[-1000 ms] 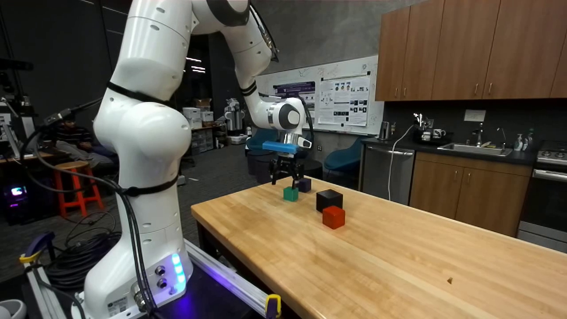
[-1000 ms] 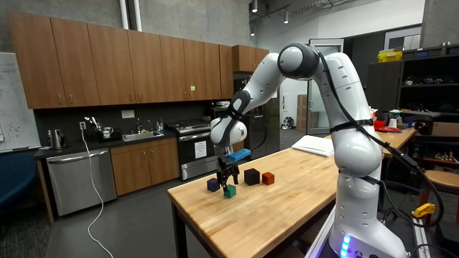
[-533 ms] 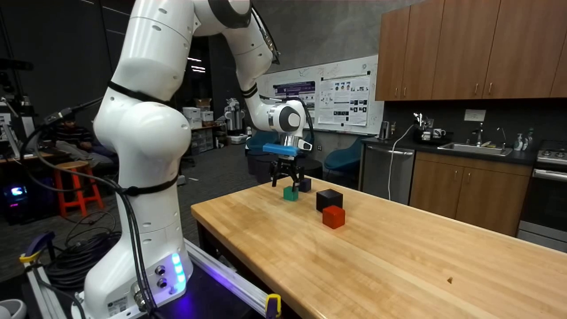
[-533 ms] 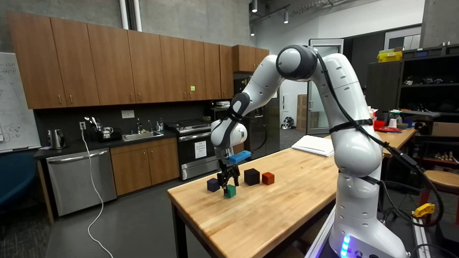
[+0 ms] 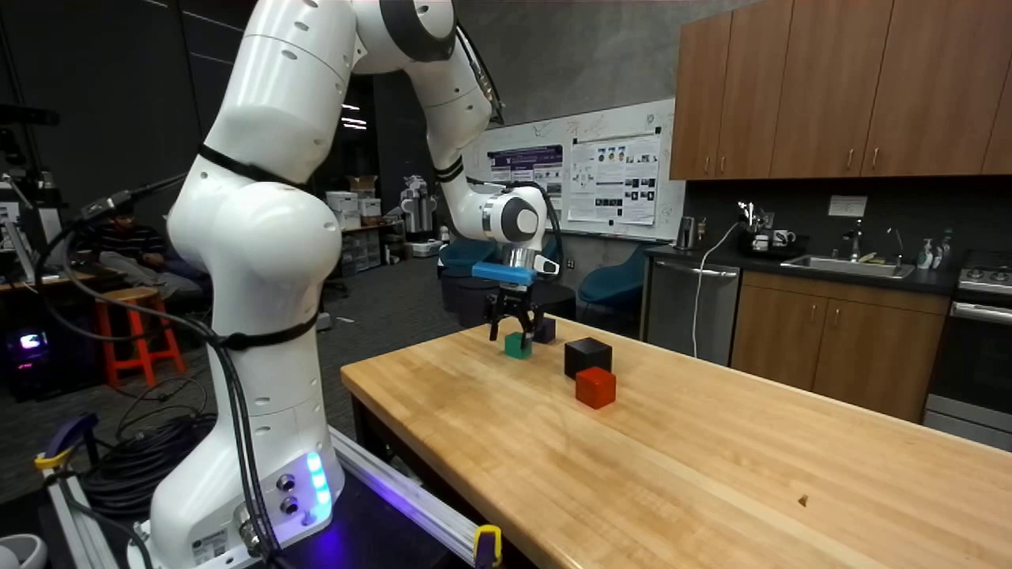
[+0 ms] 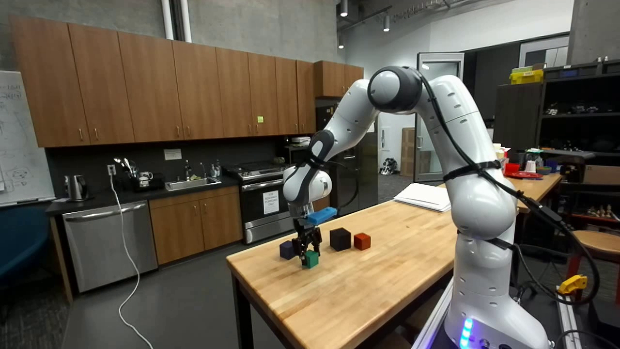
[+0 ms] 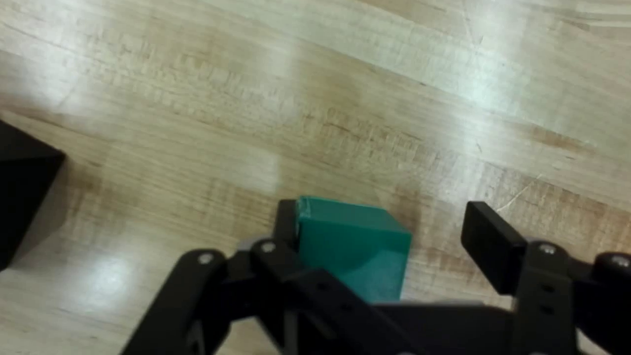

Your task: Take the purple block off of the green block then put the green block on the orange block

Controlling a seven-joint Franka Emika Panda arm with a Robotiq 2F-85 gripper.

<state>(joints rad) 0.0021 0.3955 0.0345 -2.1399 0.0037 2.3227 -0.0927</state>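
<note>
Since purple block is sitting off on the far side, green block is lying bare-topped on table.
Gripper is straddling it w/ jaws spread wide, prob. for a grasp; orange block is sitting to the right, prob. as base.

The arm stands up from its base (blue lights glow there), bends at a high elbow and slopes down to the wrist. Below, the hand points downward, its black fingers parted, a gap between the pads in the wrist view.
</note>
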